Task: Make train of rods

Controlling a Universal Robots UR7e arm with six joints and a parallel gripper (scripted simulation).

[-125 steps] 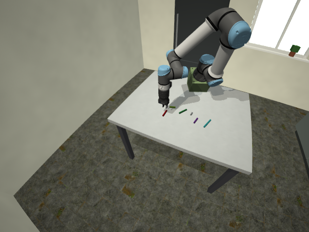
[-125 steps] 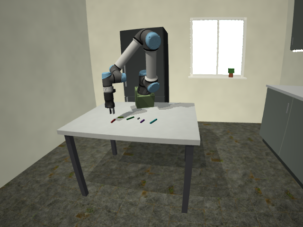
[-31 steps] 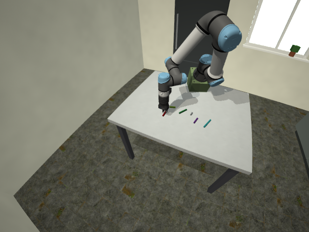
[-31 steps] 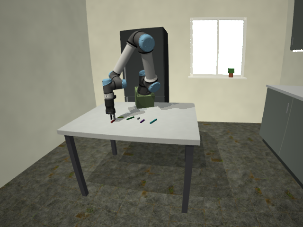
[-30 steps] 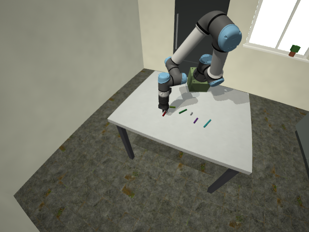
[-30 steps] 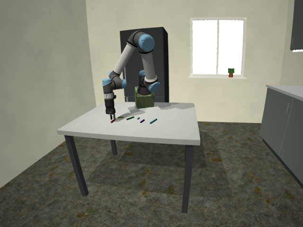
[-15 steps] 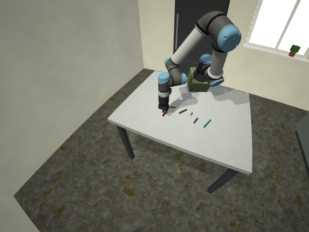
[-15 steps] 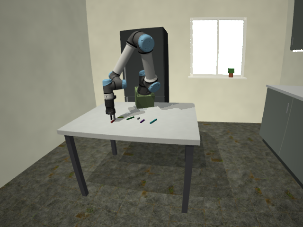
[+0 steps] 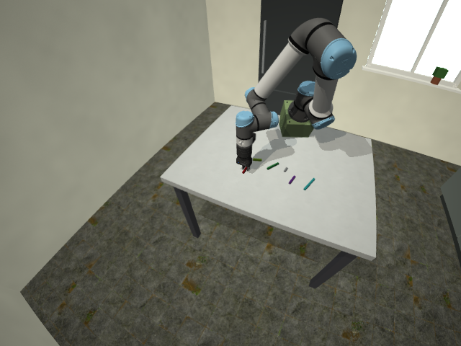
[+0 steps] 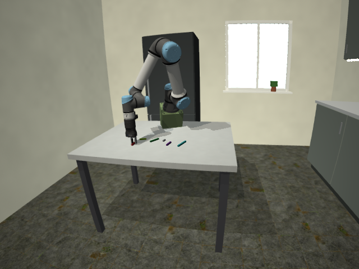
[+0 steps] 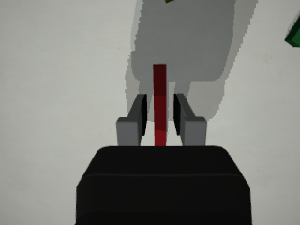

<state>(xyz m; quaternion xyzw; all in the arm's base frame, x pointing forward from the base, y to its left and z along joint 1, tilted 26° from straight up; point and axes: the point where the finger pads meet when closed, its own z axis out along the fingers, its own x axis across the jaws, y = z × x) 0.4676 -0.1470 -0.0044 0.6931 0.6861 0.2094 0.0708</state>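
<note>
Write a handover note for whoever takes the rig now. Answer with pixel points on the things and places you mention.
Gripper [image 9: 245, 168] [image 10: 133, 142] [image 11: 160, 106]: open, fingers either side of the red rod [image 9: 244, 170] [image 10: 132, 143] [image 11: 160, 103], not gripping it.
Grey rod [image 9: 286, 169] [image 10: 164, 140]: between the green rod [image 9: 272, 166] [image 10: 154, 140] [image 11: 294, 37] and purple rod [image 9: 292, 179] [image 10: 168, 143]; turquoise rod [image 9: 309, 184] [image 10: 182, 143] beyond purple. Lime rod [image 9: 257, 159] [image 10: 142, 139] [image 11: 169, 1]: near the gripper.
Done: no train yet.
Left: grip red, lay red and grey end to end, straight, clear of the others; release.
</note>
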